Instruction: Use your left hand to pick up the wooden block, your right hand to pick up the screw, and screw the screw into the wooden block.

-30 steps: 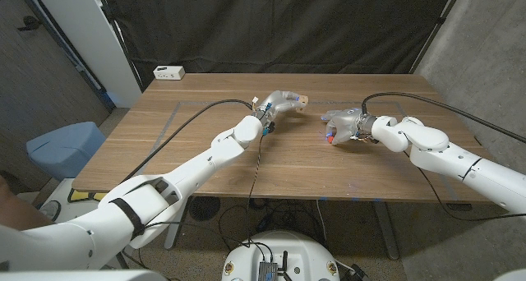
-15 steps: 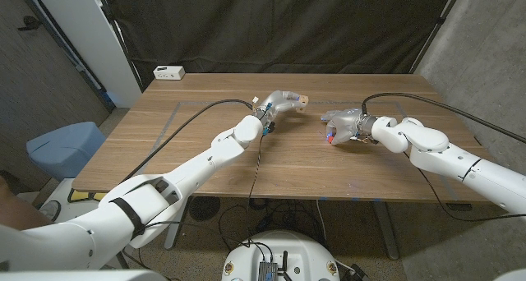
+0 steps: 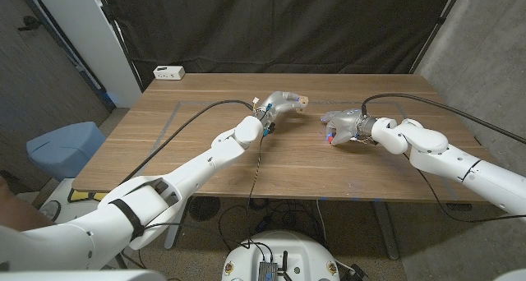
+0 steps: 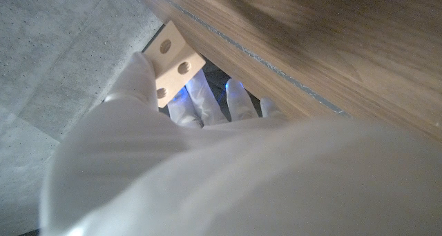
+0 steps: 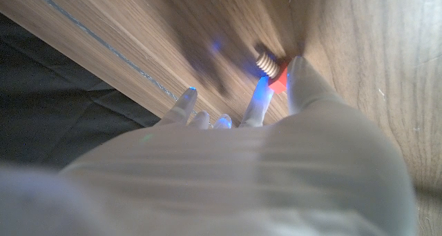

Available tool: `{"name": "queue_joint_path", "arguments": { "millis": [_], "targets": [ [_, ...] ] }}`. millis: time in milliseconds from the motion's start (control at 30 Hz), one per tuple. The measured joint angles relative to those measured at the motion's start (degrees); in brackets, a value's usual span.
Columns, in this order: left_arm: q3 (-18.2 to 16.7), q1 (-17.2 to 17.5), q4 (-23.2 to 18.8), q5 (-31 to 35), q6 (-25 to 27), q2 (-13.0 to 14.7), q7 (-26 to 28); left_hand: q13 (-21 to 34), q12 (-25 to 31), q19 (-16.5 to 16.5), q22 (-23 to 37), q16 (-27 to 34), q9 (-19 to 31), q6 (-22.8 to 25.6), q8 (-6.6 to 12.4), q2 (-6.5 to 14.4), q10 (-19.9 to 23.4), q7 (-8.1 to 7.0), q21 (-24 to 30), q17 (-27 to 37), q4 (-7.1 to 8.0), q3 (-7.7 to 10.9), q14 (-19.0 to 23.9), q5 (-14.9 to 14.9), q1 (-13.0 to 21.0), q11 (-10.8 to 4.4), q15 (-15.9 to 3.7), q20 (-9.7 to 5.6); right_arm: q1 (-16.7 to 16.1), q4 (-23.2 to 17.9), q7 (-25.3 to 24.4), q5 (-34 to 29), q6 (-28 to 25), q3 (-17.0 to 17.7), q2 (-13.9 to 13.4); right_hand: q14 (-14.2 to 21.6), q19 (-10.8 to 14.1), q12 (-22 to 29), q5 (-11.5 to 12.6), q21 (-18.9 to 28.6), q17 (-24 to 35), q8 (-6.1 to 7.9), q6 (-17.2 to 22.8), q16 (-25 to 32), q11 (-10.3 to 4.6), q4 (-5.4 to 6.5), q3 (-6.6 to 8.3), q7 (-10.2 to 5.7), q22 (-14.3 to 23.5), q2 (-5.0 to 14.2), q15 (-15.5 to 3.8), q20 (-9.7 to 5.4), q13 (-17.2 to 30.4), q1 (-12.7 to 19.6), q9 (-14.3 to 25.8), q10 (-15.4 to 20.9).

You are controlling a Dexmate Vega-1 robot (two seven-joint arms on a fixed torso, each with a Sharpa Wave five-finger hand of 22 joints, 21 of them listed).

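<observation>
Holding only the block above the table, we stand between pickup and mating.
Right hand (image 3: 341, 125): pinches the screw (image 5: 271, 65) by its red head, threaded end pointing away from the palm.
Left hand (image 3: 279, 103): grips the wooden block (image 4: 173, 60) at its fingertips, drilled holes exposed.
Next move: we judge that the screw tip must align with a hole.
Room: open table (image 3: 205, 96) beyond both hands, edges well apart.
</observation>
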Motion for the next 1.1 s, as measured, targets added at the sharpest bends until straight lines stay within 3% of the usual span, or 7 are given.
{"name": "queue_joint_path", "arguments": {
  "millis": [1100],
  "targets": [
    [0.5, -0.4, 0.4, 0.4, 0.0, -0.4, -0.3, 0.0, -0.2, 0.0, 0.0, 0.0, 0.0, 0.0, -0.19, 0.4, 0.0, 0.0, 0.0, -0.1, 0.23, -0.23, 0.0, 0.1, -0.4, 0.02, 0.0, 0.0, -1.4, -0.8, -2.3, 0.7, -0.1, 1.2, -0.9, 1.2, 1.9, 0.0, 0.3, 0.5, 0.3, 2.61, 1.5, 0.0, 0.5, 0.2, 0.2, 1.36, 0.0, 0.31, -0.19, -1.91, 0.0, 0.3, 1.6, 1.5]
  ]
}}
